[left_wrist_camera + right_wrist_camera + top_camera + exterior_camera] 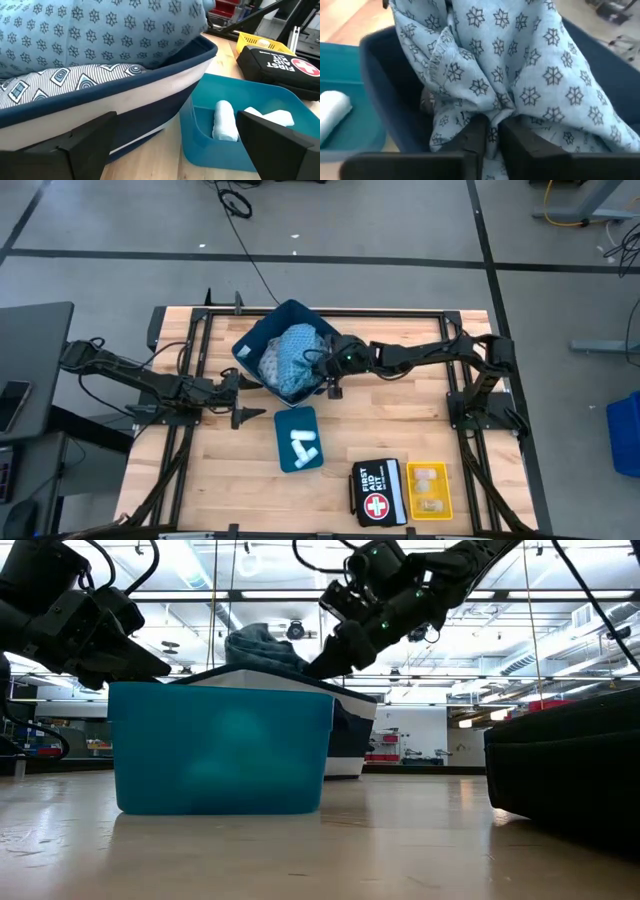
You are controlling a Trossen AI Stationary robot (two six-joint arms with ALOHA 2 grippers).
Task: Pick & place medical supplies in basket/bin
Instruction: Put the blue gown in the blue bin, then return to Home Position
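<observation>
A navy basket (252, 345) holds a light-blue star-patterned garment (296, 348) heaped over a grey-blue geometric-patterned one (65, 80). My right gripper (492, 131) is over the basket's near-right part (330, 375) and is shut on the star-patterned cloth. My left gripper (175, 145) hovers open just left of the basket's near corner (240, 402), touching nothing. Three white rolls (303, 442) lie in a teal tray (285, 455) in front of the basket. My right gripper pinches a bunched fold of the light-blue star garment (492, 112) between its two fingers, several layers gathered together. It comes slanting down from the table's right side. Creases run toward the pinch, and the rest of the cloth lies heaped in the basket (380, 75).
A black first aid kit (378, 492) and a yellow tray (430, 505) holding small pale packets sit near the table's near edge, right of the teal tray. Bare wood lies between the left arm and the near edge. A dark frame rims the table.
</observation>
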